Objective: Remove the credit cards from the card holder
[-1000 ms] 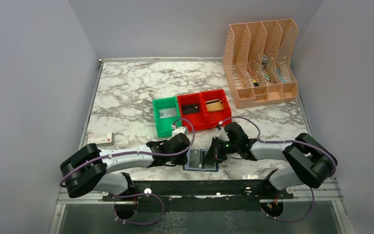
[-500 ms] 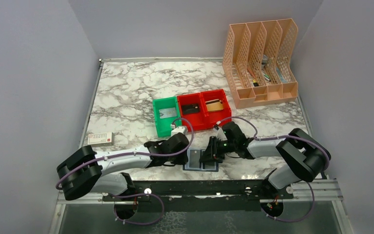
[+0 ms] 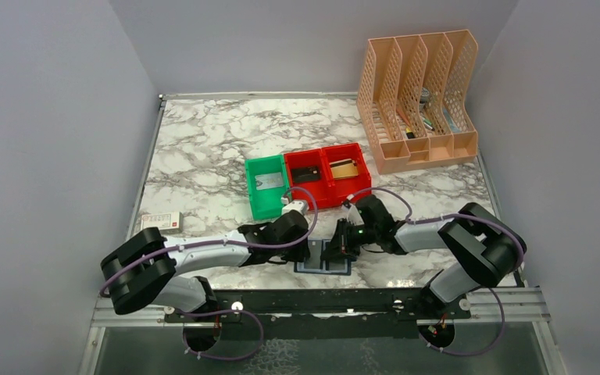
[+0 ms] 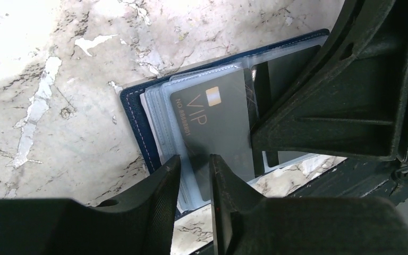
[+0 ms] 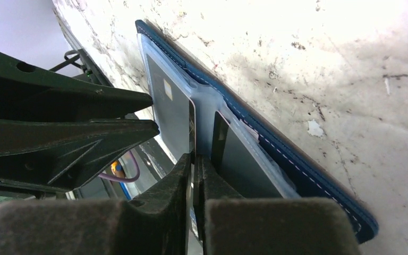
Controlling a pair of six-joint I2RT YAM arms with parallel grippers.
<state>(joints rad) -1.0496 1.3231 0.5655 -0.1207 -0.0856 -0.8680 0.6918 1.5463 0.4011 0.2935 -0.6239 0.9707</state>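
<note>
The navy card holder (image 3: 324, 264) lies open at the table's front edge, between both grippers. In the left wrist view its blue cover (image 4: 134, 119) holds clear sleeves and a dark grey VIP card (image 4: 212, 122). My left gripper (image 3: 305, 251) (image 4: 194, 170) sits low over the holder's left half, jaws a narrow gap apart, straddling the sleeve edge. My right gripper (image 3: 334, 248) (image 5: 194, 164) comes in from the right and is shut on the thin edge of the grey card (image 5: 172, 109). Another dark card (image 5: 244, 159) lies in the holder's (image 5: 319, 178) other half.
A green bin (image 3: 264, 205) and two joined red bins (image 3: 324, 195) stand just behind the grippers. A peach file organizer (image 3: 418, 98) is at the back right. A small white-and-red box (image 3: 160, 221) lies at the left edge. The black base rail (image 3: 320, 301) runs along the front.
The right gripper stayed over the holder and closed on the card's edge. The left gripper edged right over the holder's left half.
</note>
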